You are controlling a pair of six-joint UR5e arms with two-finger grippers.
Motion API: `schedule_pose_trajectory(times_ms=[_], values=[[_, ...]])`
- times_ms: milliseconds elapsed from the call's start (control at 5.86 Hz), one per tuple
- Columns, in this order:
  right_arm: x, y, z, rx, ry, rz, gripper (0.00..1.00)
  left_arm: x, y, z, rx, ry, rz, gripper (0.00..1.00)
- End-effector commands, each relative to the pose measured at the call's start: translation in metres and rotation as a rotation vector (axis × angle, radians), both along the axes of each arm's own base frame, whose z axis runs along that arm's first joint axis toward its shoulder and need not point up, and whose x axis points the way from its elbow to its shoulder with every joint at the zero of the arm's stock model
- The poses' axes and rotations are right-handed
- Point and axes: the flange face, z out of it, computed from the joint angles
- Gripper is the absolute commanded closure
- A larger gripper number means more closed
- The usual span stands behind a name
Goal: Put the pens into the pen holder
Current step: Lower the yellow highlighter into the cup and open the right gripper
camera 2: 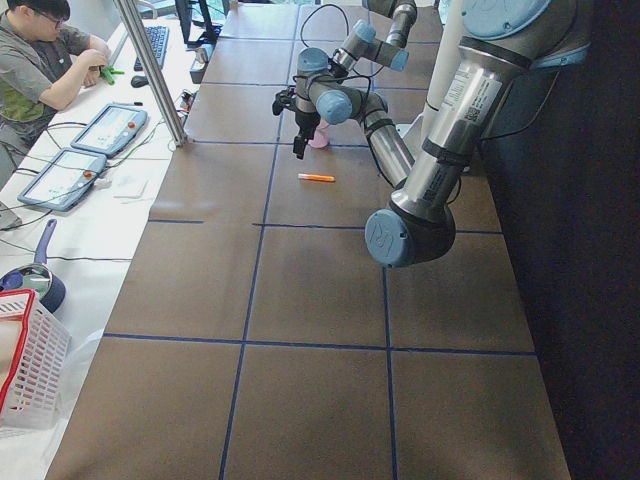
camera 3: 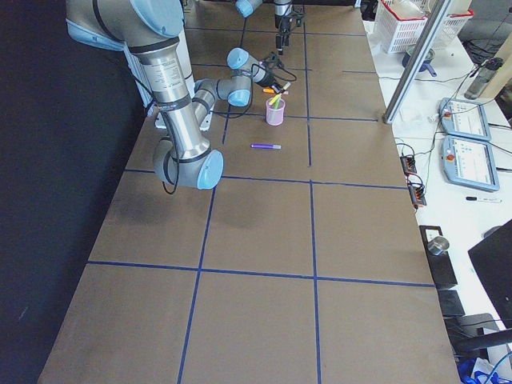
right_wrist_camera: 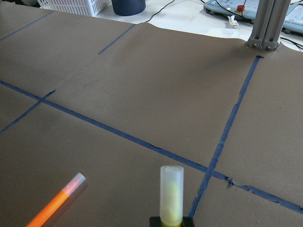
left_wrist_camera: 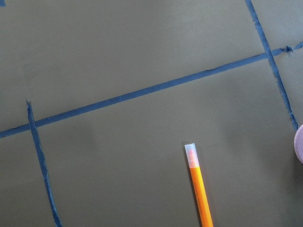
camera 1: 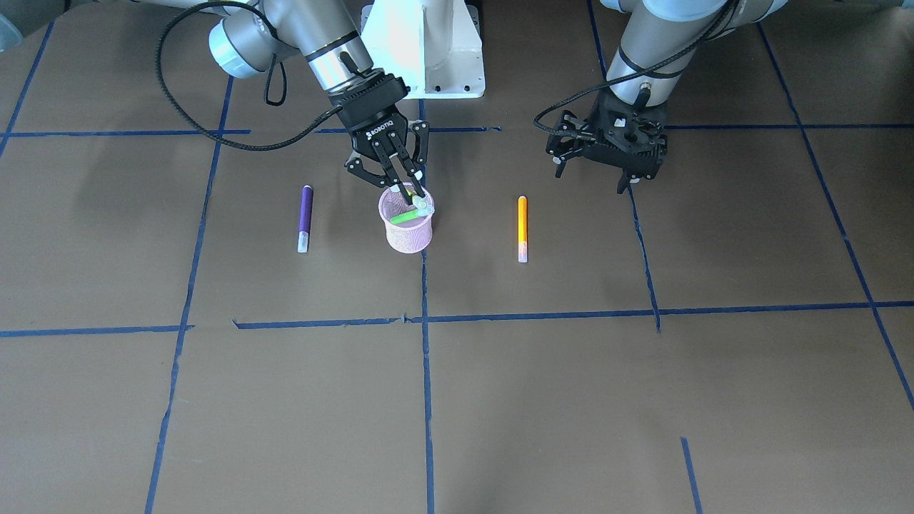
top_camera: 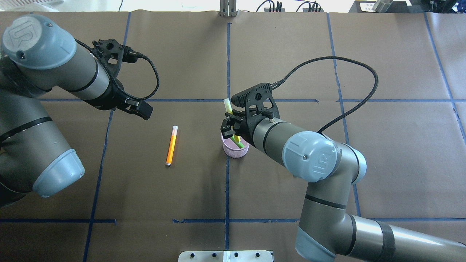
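Observation:
The pink mesh pen holder [camera 1: 408, 232] stands near the table's middle, just in front of the robot's base. My right gripper [camera 1: 415, 194] hangs over its rim, shut on the yellow pen [top_camera: 233, 123]. That pen is tilted, with its lower end inside the cup and its pale cap [right_wrist_camera: 171, 194] sticking up. The purple pen [camera 1: 305, 218] lies flat on my right of the cup; in the overhead view my right arm hides it. The orange pen [camera 1: 522, 228] lies flat on my left of the cup. My left gripper [camera 1: 591, 178] hovers open behind the orange pen, holding nothing.
Blue tape lines [camera 1: 427, 314] grid the brown table cover. The white robot base [camera 1: 428, 50] sits close behind the cup. A person [camera 2: 40, 60] sits at a side bench with teach pendants [camera 2: 105, 128] and a white basket [camera 2: 25, 370].

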Motion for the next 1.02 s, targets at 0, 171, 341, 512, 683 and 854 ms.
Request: schedule_pose_trajectory(times_ms=[0, 171, 341, 512, 683, 854], values=[[-0.01, -0.003, 0.012, 0.0, 0.028, 0.028, 1.0, 0.0, 0.0, -0.001, 0.001, 0.001, 0.0, 0.0], [-0.022, 0.005, 0.019, 0.011, 0.052, 0.065, 0.88, -0.003, 0.0, -0.004, 0.006, 0.006, -0.003, 0.0], [-0.02, 0.007, 0.008, 0.011, 0.021, 0.073, 0.31, -0.002, 0.0, -0.003, 0.005, 0.005, -0.003, 0.0], [-0.018, 0.007, 0.004, 0.009, 0.007, 0.073, 0.01, -0.002, 0.0, -0.002, 0.004, 0.004, -0.003, 0.0], [-0.012, 0.008, -0.003, -0.025, -0.037, 0.083, 0.0, -0.002, 0.0, -0.003, 0.005, 0.005, -0.002, 0.0], [-0.004, 0.0, -0.007, -0.056, -0.061, 0.051, 0.0, -0.001, 0.0, -0.003, 0.004, 0.005, -0.001, 0.0]])
